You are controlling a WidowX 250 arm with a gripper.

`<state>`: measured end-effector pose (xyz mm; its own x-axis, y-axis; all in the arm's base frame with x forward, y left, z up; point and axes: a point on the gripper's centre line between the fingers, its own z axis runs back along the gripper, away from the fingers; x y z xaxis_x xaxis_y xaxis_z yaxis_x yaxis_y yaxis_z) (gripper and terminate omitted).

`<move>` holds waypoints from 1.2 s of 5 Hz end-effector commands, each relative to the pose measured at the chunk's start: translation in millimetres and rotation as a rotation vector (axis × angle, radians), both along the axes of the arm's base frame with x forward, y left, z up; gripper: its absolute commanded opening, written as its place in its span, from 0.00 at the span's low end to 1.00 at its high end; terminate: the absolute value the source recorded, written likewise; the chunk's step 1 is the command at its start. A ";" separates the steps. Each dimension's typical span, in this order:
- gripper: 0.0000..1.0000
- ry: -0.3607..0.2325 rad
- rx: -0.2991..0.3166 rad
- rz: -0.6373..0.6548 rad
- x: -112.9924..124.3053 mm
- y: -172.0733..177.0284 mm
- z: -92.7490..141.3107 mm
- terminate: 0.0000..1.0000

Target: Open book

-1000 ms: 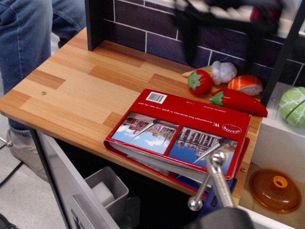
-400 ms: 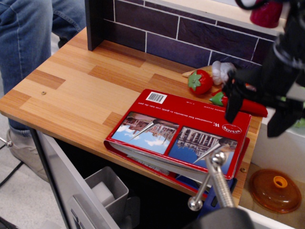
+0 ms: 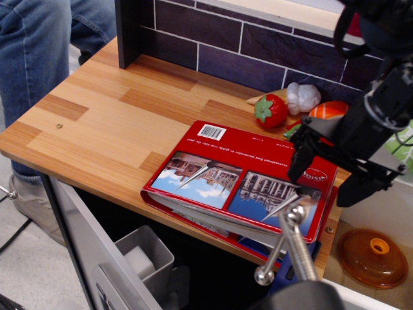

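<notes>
The book (image 3: 242, 181) lies closed on the wooden counter (image 3: 116, 123), red cover up with two building photos, a barcode and a white logo. Its right end lies near the counter's front right corner. My black gripper (image 3: 321, 186) hangs over the book's right edge near the logo. It is open and empty, with one finger (image 3: 300, 160) over the cover and the other finger (image 3: 355, 188) past the book's right side. I cannot tell whether it touches the cover.
A toy tomato (image 3: 271, 110), garlic (image 3: 302, 97) and a sushi piece (image 3: 328, 110) lie behind the book by the brick wall. A green cabbage (image 3: 404, 147) and an orange lid (image 3: 374, 257) are at the right. A metal rod (image 3: 290, 239) rises in front. A person's jeans (image 3: 39, 51) show at the left.
My gripper has come down from the top of the view and moved right, from above the toy food to over the book's right edge. The book has not moved.
</notes>
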<state>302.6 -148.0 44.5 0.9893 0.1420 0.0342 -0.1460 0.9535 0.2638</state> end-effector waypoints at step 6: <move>1.00 -0.355 0.192 0.376 -30.2 146.0 137.2 0.00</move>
